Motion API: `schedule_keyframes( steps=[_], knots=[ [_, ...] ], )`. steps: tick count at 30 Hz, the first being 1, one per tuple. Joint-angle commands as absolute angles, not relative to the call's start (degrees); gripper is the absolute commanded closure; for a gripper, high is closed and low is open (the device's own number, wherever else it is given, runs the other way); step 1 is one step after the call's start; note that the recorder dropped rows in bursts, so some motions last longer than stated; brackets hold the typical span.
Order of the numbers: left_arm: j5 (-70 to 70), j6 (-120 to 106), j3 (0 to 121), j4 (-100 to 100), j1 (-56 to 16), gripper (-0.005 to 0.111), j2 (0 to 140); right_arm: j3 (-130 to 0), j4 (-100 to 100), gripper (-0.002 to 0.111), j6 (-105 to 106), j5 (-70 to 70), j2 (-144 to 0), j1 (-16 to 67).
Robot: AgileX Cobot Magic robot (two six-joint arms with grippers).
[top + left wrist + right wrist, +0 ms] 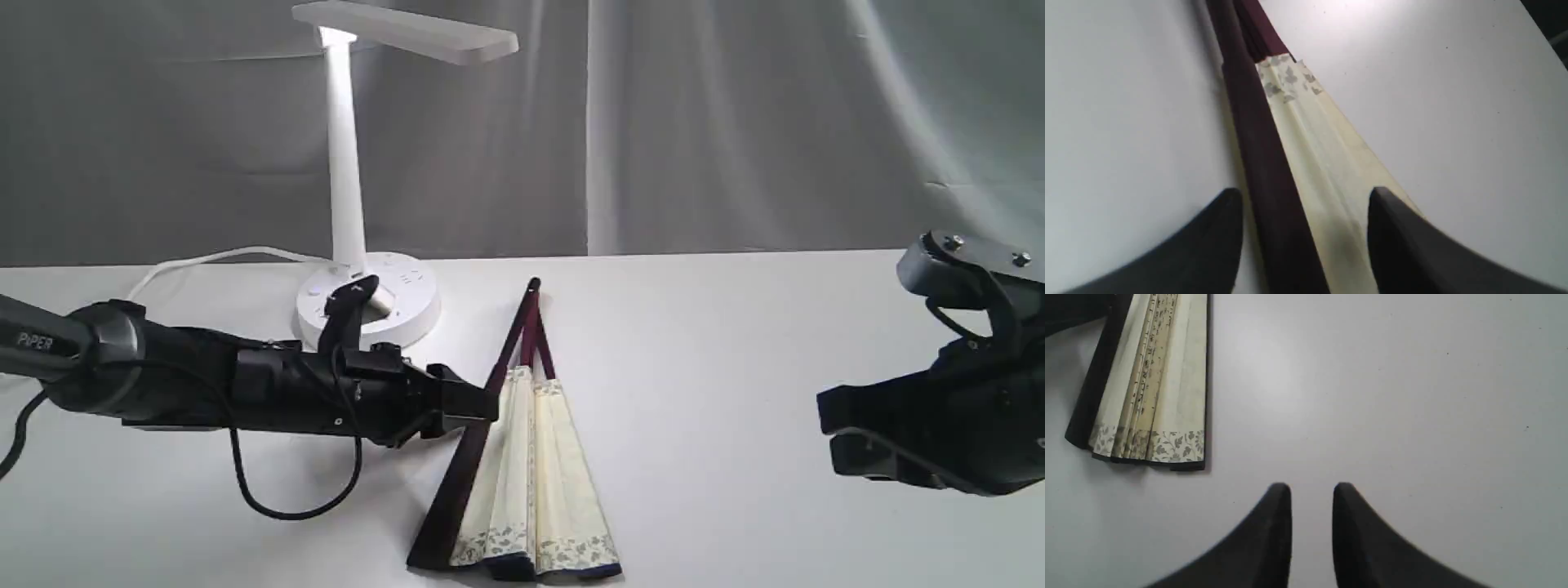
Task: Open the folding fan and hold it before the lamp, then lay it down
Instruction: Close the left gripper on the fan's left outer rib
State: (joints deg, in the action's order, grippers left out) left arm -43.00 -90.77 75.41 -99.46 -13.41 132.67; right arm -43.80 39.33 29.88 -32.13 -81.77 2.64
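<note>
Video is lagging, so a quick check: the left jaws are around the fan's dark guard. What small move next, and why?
Probably close the left gripper on the folding fan's guard: its jaws stand open astride it, and the fan lies only partly spread on the table, ungripped.

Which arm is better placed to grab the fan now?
Left, probably. The left gripper sits with open jaws astride the fan's dark guard, while the right gripper hangs over the table, apart from the fan.
</note>
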Motion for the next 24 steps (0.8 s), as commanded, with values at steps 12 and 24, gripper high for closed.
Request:
schedule_keyframes(
  steps=[12,24],
  knots=[
    [-49.95,-85.27,75.63,-99.95,-13.52,0.063,136.02,-44.11,39.50,0.088,30.59,-31.45,-81.75,2.86],
    [-47.32,-82.33,75.63,-99.95,-13.64,0.089,136.60,-44.11,39.50,0.088,30.59,-31.09,-81.75,2.86]
  ],
)
